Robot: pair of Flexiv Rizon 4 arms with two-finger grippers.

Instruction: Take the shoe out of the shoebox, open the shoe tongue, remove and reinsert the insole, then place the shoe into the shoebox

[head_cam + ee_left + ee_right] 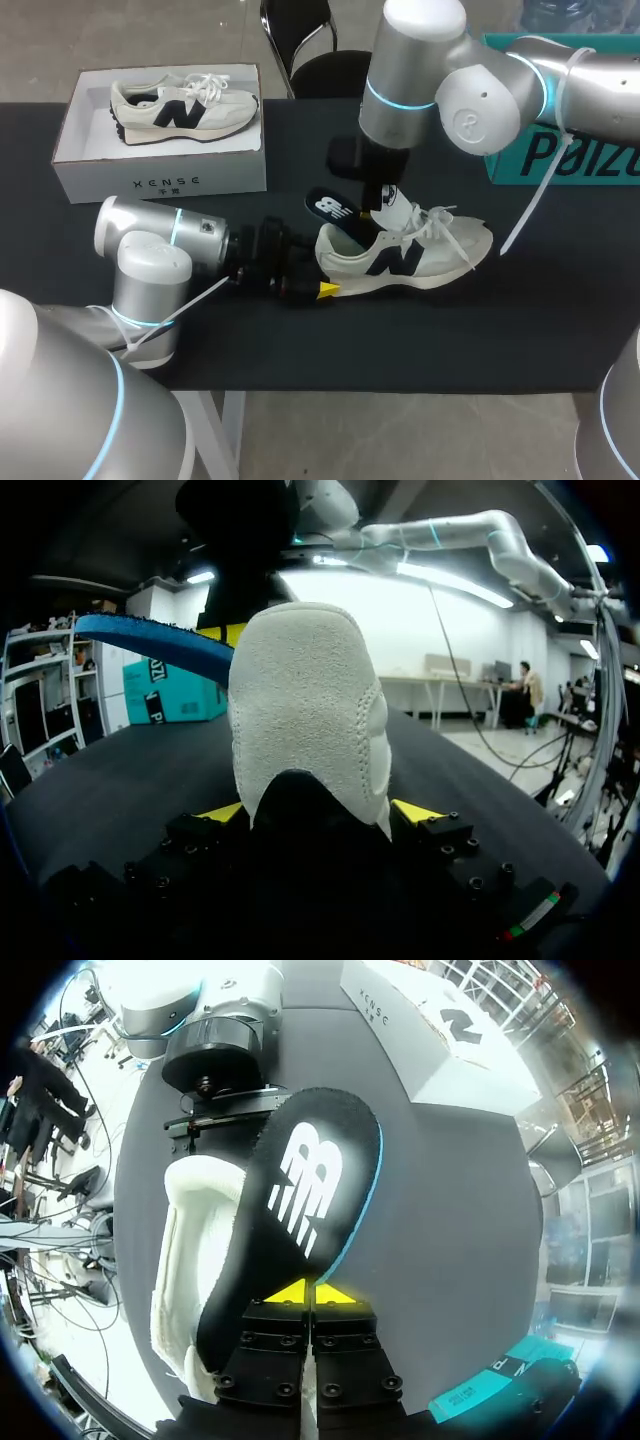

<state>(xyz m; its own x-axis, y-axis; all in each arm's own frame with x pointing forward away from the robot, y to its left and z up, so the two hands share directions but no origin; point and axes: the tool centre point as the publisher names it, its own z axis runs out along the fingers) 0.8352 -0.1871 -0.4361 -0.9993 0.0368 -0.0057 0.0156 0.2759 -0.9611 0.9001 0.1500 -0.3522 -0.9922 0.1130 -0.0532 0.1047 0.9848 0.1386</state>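
— Where's the shoe point(420, 262)?
— Out of the shoebox point(160, 182). It sits sole-down on the dark bench point(300, 345), to the right of the shoebox and nearer the robot. Its heel point(305, 695) is the end closer to the shoebox, and the toe points away from it.
— What has hold of it?
— The left jaws. They pinch the heel from both sides. In the left wrist view a yellow tip point(415, 811) shows at each flank of the pale suede.
— And the right jaws?
— Pressed together on the insole's side edge, partway along, just above the shoe's opening.
— How does the insole lie?
— It has a black top with a white logo and a blue edge, and it is tilted up out of the shoe. Its free logo end sticks out toward the shoebox. I cannot tell whether the other end is inside the shoe.
— Anything in the shoebox?
— A second shoe point(185, 105) of the same kind, lying flat inside. A teal box point(560, 165) stands well to the right of the shoebox, past the gripped shoe.
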